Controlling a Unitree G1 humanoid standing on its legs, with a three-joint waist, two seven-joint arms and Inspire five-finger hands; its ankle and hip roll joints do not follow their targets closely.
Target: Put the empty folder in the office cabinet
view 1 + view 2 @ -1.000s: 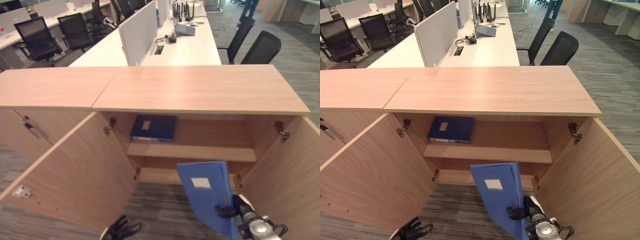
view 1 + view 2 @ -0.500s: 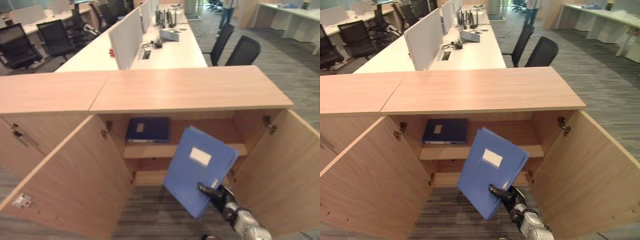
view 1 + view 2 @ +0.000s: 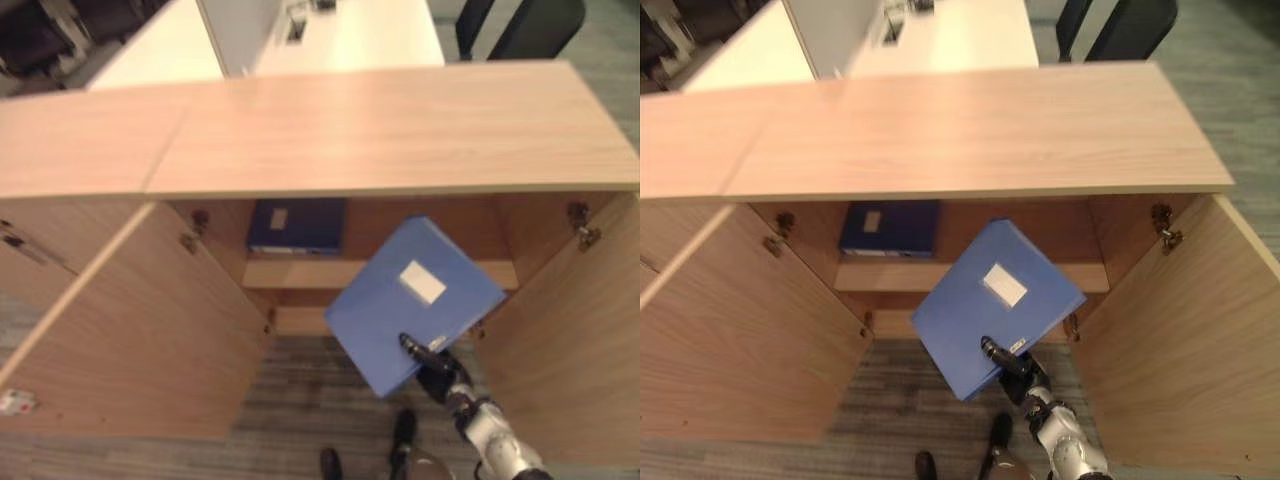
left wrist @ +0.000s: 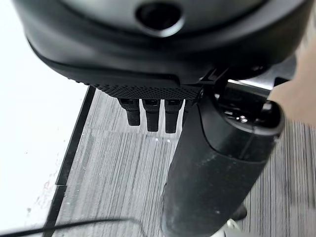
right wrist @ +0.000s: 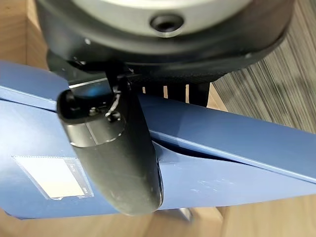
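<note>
My right hand point(image 3: 436, 369) is shut on the lower right edge of a light blue folder point(image 3: 410, 300) with a white label, held tilted in front of the open wooden cabinet point(image 3: 380, 140). In the right wrist view the thumb point(image 5: 116, 158) presses on the folder point(image 5: 237, 148) with the fingers under it. The folder hangs before the cabinet's shelf point(image 3: 300, 272) and lower compartment, outside them. A dark blue folder point(image 3: 297, 224) lies flat on the shelf's left part. My left hand point(image 4: 163, 98) hangs over the carpet with straight fingers and holds nothing.
Both cabinet doors stand open, the left door point(image 3: 130, 330) and the right door point(image 3: 590, 340) flanking the opening. A second closed cabinet point(image 3: 60, 150) adjoins on the left. Behind are white desks point(image 3: 330, 30) and black chairs point(image 3: 530, 25). Grey carpet point(image 3: 300, 400) lies before the cabinet.
The camera has tipped downward and nearer the cabinet. My right hand has raised the light blue folder and turned it flatter, toward the cabinet opening.
</note>
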